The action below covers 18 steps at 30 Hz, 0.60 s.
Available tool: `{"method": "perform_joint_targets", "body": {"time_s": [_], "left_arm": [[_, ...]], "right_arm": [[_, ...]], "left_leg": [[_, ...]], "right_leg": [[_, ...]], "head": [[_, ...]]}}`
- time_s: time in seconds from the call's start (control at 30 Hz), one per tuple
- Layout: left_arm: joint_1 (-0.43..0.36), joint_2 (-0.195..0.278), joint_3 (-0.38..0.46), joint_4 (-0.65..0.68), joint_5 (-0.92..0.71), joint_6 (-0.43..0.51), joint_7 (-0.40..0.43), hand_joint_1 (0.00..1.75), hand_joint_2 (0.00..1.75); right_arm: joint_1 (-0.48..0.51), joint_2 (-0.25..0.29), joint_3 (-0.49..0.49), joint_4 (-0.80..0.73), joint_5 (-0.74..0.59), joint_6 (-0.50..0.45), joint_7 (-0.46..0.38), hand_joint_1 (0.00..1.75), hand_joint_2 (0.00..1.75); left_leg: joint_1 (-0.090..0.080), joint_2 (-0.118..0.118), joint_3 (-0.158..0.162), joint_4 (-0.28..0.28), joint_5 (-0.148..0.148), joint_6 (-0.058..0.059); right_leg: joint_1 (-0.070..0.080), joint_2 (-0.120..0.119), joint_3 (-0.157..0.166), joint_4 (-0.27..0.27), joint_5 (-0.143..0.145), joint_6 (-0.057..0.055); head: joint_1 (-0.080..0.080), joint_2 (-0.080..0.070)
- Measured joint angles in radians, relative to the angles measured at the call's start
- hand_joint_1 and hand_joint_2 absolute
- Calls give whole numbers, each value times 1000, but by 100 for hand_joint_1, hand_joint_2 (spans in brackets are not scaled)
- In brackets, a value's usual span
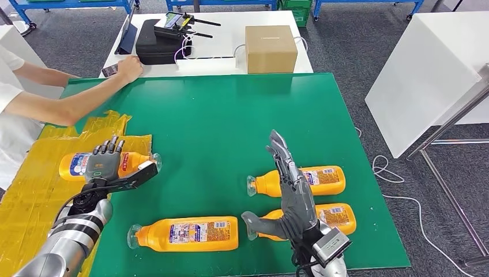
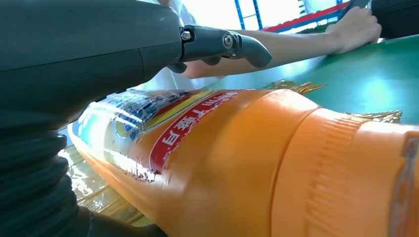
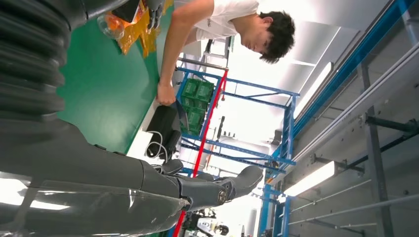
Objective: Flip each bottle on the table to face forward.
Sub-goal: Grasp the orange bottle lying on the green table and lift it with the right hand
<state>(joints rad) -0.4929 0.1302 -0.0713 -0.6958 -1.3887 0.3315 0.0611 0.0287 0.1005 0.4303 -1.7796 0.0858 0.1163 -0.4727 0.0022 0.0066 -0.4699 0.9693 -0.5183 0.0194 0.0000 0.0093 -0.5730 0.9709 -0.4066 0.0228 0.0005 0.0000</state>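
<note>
Orange bottles (image 1: 190, 233) lie on the green mat (image 1: 219, 121); left hand (image 1: 106, 161) lies open over the far-left one, right hand (image 1: 294, 190) hovers open, empty, above two right bottles. Left wrist view: bottle (image 2: 237, 163) looks rigid, glossy label likely slippery; hand open over mid-body. Right wrist view: fingers (image 3: 232, 185) spread.

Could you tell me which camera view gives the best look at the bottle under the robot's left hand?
The left wrist view: the bottle shows close up, with its label and ribbed orange neck. The head view shows the left hand lying over it on yellow film. The right wrist view catches a small part.
</note>
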Motion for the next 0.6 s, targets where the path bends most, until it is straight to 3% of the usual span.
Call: {"method": "perform_joint_targets", "body": {"time_s": [0.13, 0.27, 0.6], "left_arm": [[-2, -13, 17, 1, 17, -11, 7, 0, 175], [59, -66, 46, -133, 128, -93, -53, 0, 175], [131, -90, 23, -296, 157, -159, -40, 0, 175]], "right_arm": [[1, 9, -10, 2, -1, -2, 8, 0, 175], [12, 24, -42, 6, 1, 1, 23, 0, 175], [23, 32, -74, 9, 11, 10, 33, 0, 175]], "left_leg": [[0, 0, 0, 0, 0, 0], [0, 0, 0, 0, 0, 0], [0, 0, -2, 0, 0, 0]], "right_leg": [[0, 0, 0, 0, 0, 0], [0, 0, -1, 1, 0, 0], [0, 0, -2, 0, 0, 0]], "head": [[0, 0], [0, 0], [0, 0]]}}
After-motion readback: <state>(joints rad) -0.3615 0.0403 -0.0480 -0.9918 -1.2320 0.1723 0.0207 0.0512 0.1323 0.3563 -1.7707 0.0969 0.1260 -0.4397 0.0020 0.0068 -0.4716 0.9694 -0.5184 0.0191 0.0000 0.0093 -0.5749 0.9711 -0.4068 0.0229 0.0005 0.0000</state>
